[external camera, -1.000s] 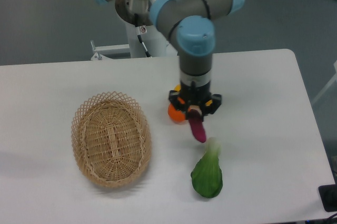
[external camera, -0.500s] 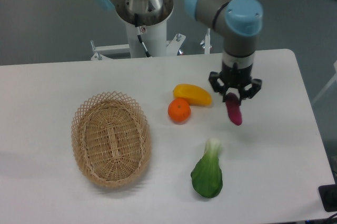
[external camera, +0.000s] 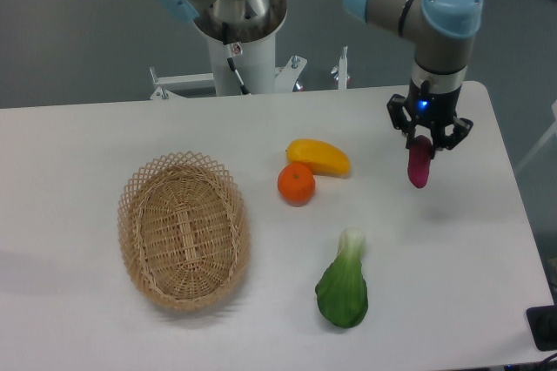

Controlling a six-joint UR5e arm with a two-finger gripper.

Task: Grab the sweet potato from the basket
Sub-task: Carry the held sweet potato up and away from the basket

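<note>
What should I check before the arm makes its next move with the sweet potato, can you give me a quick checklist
1. Grasp: the gripper is shut on the top end of the sweet potato, which hangs down from it. Ok.
2. Potato out of the basket: it is far to the right of the basket, which holds nothing. Ok.
3. Lift: the potato's lower tip is off the table. Ok.
4. Neighbours: the yellow fruit, orange and green vegetable all lie apart to the left of the potato. Ok.
5. Table edge: the potato hangs near the right edge, so a drop could probably roll off. Not ok.
</note>
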